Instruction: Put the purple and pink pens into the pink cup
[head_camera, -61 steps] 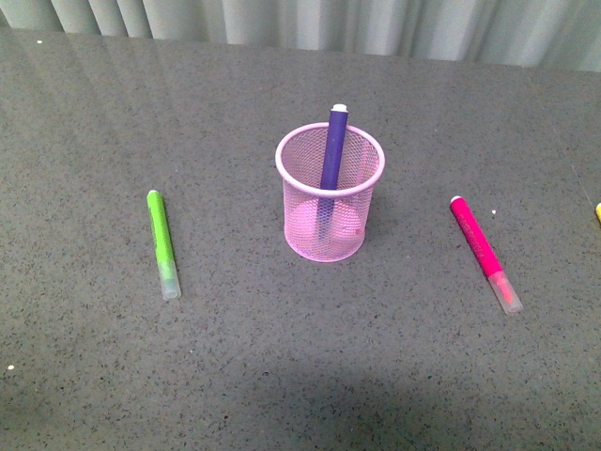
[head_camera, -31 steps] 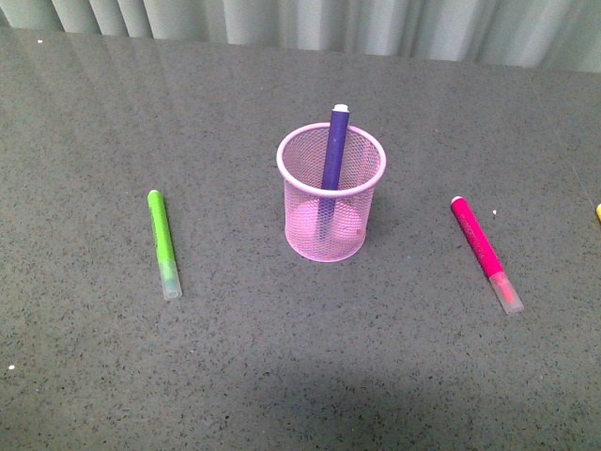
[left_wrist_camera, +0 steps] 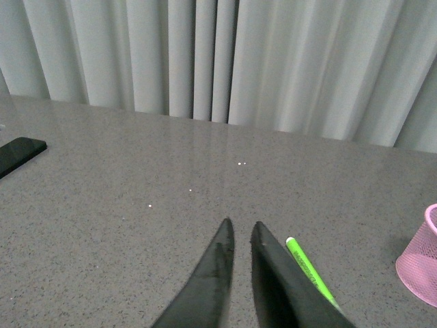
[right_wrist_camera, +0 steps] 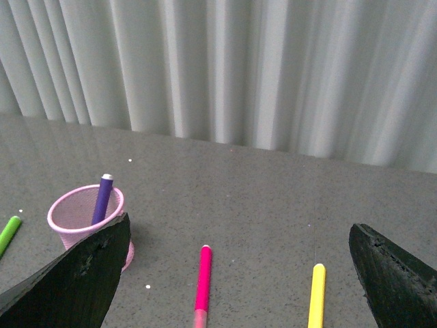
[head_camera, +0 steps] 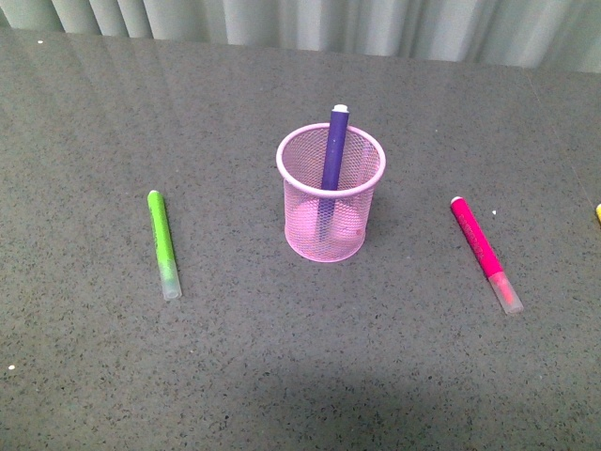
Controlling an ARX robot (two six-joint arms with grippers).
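The pink cup (head_camera: 330, 193) stands upright at the table's middle. The purple pen (head_camera: 333, 150) stands inside it, leaning, its top above the rim. The pink pen (head_camera: 484, 250) lies flat on the table to the cup's right, clear cap toward me. Neither arm shows in the front view. In the left wrist view my left gripper (left_wrist_camera: 240, 229) is shut and empty above the table, with the cup's edge (left_wrist_camera: 422, 266) off to one side. In the right wrist view my right gripper (right_wrist_camera: 239, 229) is wide open and empty above the pink pen (right_wrist_camera: 203, 277), with the cup (right_wrist_camera: 85, 219) and purple pen (right_wrist_camera: 102, 198) beyond one finger.
A lime green marker (head_camera: 162, 241) lies to the cup's left and shows beside my left fingers (left_wrist_camera: 311, 273). A yellow marker (right_wrist_camera: 317, 294) lies right of the pink pen, barely in the front view (head_camera: 598, 212). A black flat object (left_wrist_camera: 17, 154) lies far off. Curtains line the table's back edge.
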